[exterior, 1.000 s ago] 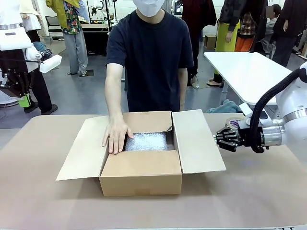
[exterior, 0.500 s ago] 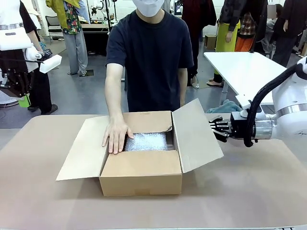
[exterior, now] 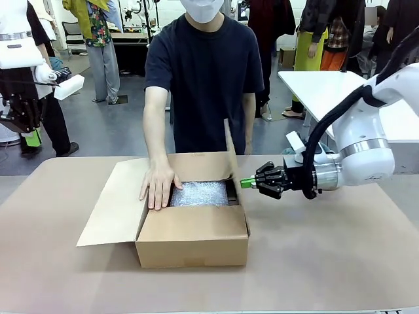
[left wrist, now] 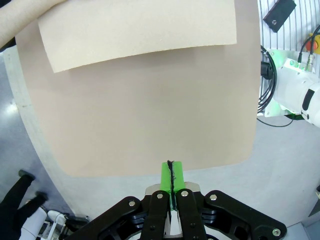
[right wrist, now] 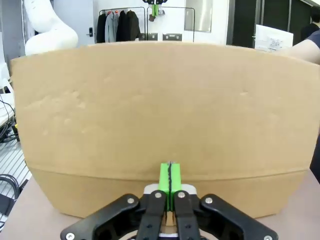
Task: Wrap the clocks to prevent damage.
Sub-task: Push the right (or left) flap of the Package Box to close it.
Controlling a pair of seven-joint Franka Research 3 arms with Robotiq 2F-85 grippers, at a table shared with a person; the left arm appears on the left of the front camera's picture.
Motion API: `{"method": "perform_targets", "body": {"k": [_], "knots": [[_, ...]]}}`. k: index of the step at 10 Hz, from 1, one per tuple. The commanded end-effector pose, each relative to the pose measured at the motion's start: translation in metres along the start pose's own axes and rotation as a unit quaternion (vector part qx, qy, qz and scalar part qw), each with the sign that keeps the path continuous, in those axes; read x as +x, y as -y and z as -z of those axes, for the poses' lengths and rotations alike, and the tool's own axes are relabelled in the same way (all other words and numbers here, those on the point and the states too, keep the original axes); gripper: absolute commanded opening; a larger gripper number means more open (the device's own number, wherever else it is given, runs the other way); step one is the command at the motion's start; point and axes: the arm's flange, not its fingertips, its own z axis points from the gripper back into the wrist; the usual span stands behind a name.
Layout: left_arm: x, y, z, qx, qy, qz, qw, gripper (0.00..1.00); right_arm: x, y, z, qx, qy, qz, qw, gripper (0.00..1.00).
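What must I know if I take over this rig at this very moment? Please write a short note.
Left pincer: shut, empty, raised above the left end of the table.
Right pincer: shut, empty, tips at the outer face of the right flap of the cardboard box; the flap stands upright, contact not certain.
Person's hand: flat on the box's left edge.
Bubble-wrapped bundle: inside the box.
Left flap: open, lying outward.
Done, it seems: wrapping and packing.
Left: probably fold both flaps down.

Grey floor (exterior: 118,131), a white table (exterior: 321,88) at the right, dark coats (right wrist: 118,25) hanging beyond
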Motion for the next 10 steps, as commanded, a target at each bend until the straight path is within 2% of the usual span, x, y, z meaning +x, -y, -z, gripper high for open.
{"method": "perform_targets", "body": {"k": [1, 5, 10], "knots": [[0.001, 0.0, -0.001, 0.0, 0.007, -0.012, 1.0, 0.0, -0.003, 0.009, 0.012, -0.011, -0.005, -0.008, 1.0, 0.01], [0.001, 0.0, -0.001, 0.0, 0.007, -0.012, 1.0, 0.0, -0.002, 0.008, 0.021, -0.013, -0.015, -0.016, 1.0, 0.01], [0.001, 0.0, -0.001, 0.0, 0.007, -0.012, 1.0, 0.0, 0.036, 0.007, 0.023, -0.011, 0.024, -0.048, 0.999, 0.01]]}}
